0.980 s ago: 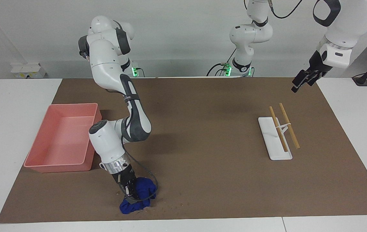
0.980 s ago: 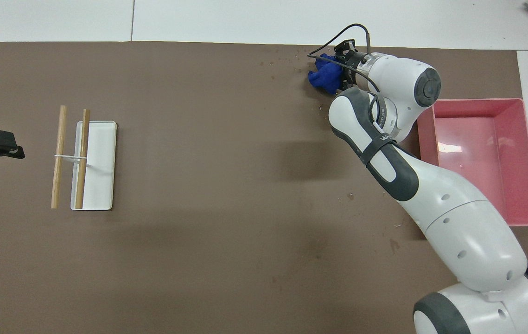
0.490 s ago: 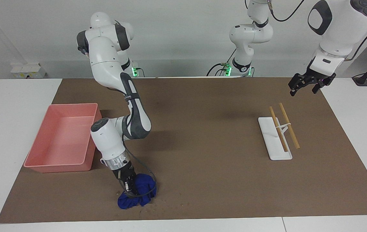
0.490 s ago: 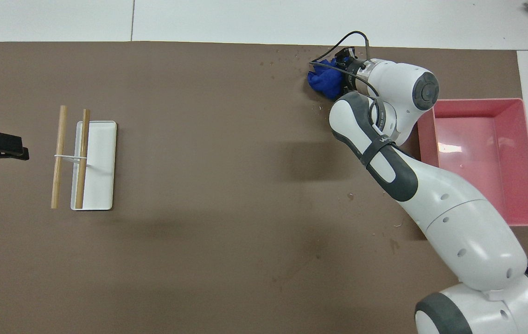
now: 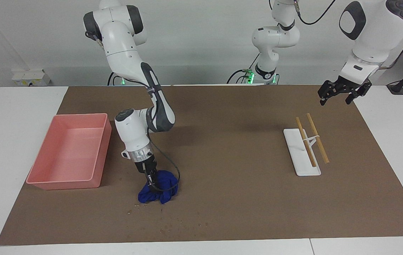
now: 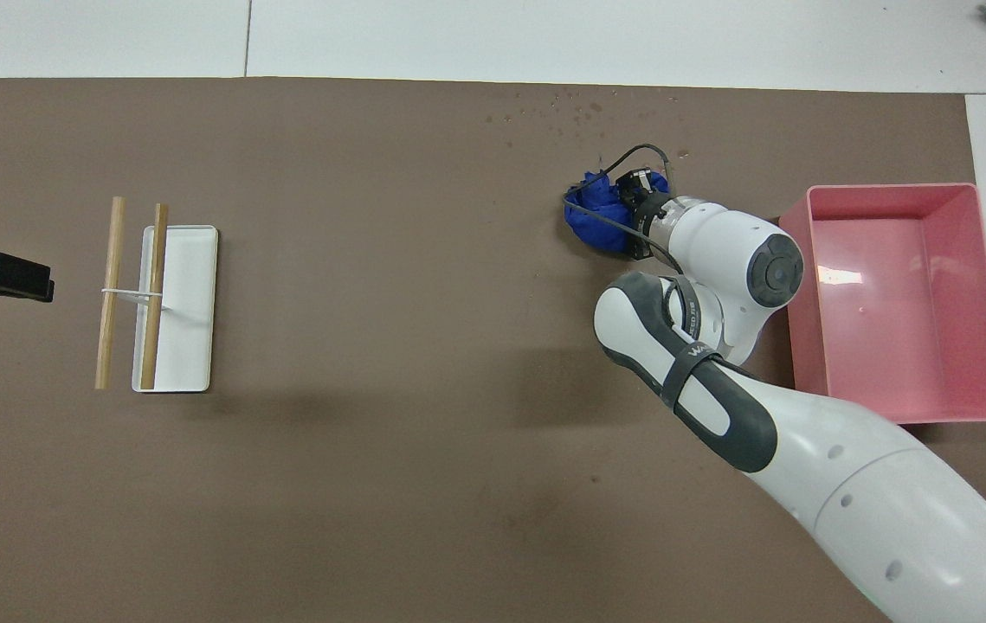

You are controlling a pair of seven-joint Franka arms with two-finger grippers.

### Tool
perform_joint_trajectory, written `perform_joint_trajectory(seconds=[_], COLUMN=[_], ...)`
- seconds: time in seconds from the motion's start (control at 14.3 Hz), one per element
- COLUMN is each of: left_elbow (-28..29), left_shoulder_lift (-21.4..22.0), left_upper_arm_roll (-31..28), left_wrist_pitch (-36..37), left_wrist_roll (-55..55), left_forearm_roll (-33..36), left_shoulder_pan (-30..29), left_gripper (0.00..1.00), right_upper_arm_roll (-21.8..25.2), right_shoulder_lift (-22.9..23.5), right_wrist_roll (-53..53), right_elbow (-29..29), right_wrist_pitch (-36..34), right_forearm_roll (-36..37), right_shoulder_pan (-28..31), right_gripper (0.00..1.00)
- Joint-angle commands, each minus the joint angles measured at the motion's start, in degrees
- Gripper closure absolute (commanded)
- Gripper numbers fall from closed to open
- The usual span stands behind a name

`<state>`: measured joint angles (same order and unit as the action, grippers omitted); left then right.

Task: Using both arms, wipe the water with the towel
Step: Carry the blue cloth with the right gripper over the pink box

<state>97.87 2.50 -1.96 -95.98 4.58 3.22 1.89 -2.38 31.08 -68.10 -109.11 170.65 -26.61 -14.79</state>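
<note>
- The right claw [image 5: 153, 181] is clenched on the towel [image 5: 159, 191], its fingertips buried in the top of the bunched blue cloth and pressing it down on the brown mat [image 5: 222, 148] that covers the surface.
- The towel lies as a crumpled lump with no clear long axis, beside the pink bin [image 5: 68, 152] and a little farther from the robots than it.
- The water [image 6: 562, 108] is what the coming stroke turns on: a scatter of small droplets and dark specks on the mat, farther from the robots than the towel and close to the mat's outer edge, with bare mat between them and the cloth.
- Judged from that, the towel has to be pushed away from the robots to cover the drops; a sideways stroke along the surface would miss most of them.
- The right arm is plainly the nearer one, since the spill sits toward its end of the surface.
- The left claw [image 5: 341, 92] hangs released and empty in the air, over the mat's edge at the left arm's end, waiting.
- Below it a white tray [image 5: 302, 152] carries a pair of wooden sticks [image 5: 311, 140], well apart from the towel and the water.
</note>
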Motion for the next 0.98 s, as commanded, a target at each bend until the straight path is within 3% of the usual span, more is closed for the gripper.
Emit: perform_joint_trajectory(seconds=[0.0, 0.14, 0.35, 0.49, 0.7, 0.91], left_elbow=[1.3, 1.4, 1.4, 1.3, 1.4, 1.4], left_shoulder_lift=[1.3, 1.3, 1.5, 1.6, 2.3, 2.6], left_upper_arm_roll=[-0.4, -0.5, -0.6, -0.4, -0.3, -0.2], left_wrist_pitch=[0.6, 0.3, 0.7, 0.4, 0.6, 0.3], left_wrist_roll=[0.8, 0.7, 1.3, 4.5, 4.8, 5.1], left_forearm_roll=[1.0, 1.0, 1.0, 0.9, 0.8, -3.0], left_shoulder_pan=[0.9, 1.1, 1.1, 1.0, 1.1, 1.0], left_gripper=[0.0, 0.0, 0.0, 0.0, 0.0, 0.0], right_upper_arm_roll=[0.0, 0.1, 0.5, 0.8, 0.9, 0.8], right_shoulder_lift=[-8.3, -12.9, -18.4, -20.8, -22.8, -27.0], right_wrist_roll=[0.5, 0.6, 0.7, 2.2, 3.4, 4.1], right_elbow=[-13.6, -17.2, -17.3, -16.9, -13.2, -6.5], right_wrist_pitch=[-1.4, -3.8, -14.9, -16.7, -19.1, -33.8], right_forearm_roll=[-0.7, -0.6, -0.4, -0.4, 3.7, 12.5], right_shoulder_pan=[-2.2, -2.2, -1.3, 0.3, 4.3, 10.1], right_gripper=[1.0, 1.0, 1.0, 1.0, 1.0, 1.0])
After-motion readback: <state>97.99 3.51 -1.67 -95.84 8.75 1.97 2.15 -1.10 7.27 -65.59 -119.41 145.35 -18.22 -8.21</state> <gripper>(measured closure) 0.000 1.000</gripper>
